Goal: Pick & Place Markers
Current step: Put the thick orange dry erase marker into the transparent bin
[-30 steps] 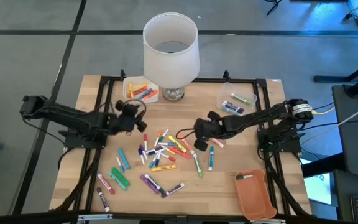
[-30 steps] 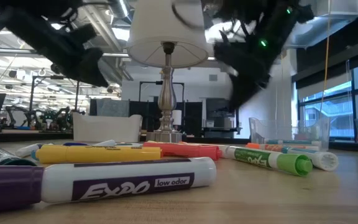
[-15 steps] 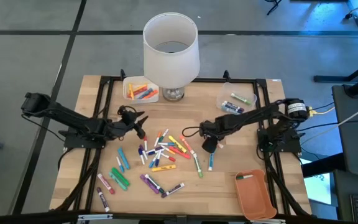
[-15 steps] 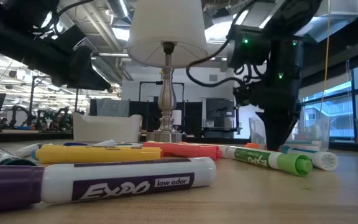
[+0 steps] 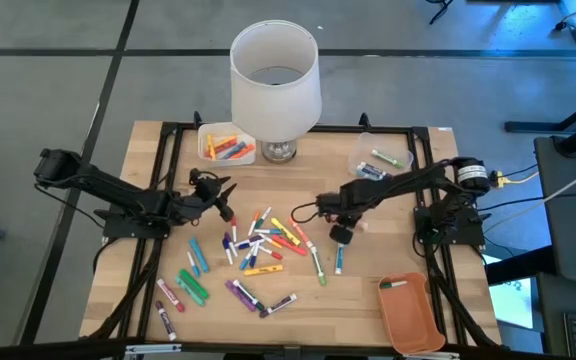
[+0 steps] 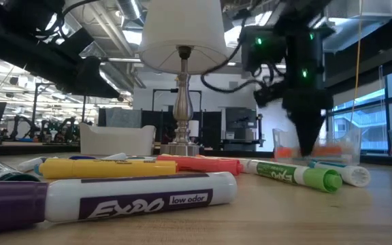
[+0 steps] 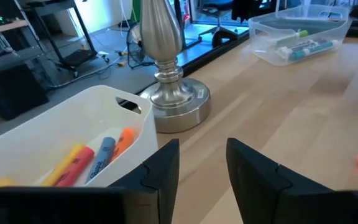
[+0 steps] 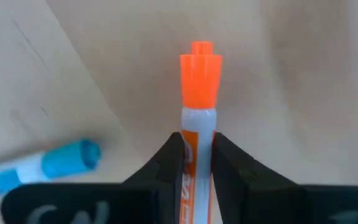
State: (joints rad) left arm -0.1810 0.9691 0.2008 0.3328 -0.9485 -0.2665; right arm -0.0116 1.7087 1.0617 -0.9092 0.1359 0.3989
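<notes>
The right gripper (image 8: 196, 163) points down at the table right of the lamp (image 5: 274, 75), pinching an orange-capped marker (image 8: 199, 93). The left gripper (image 7: 201, 165), fingers spread and empty, reaches level toward the lamp's base from its left.

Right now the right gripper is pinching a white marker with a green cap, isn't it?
Not quite: the cap is orange, not green. The right wrist view shows the right gripper pinching a white marker with an orange cap.
</notes>
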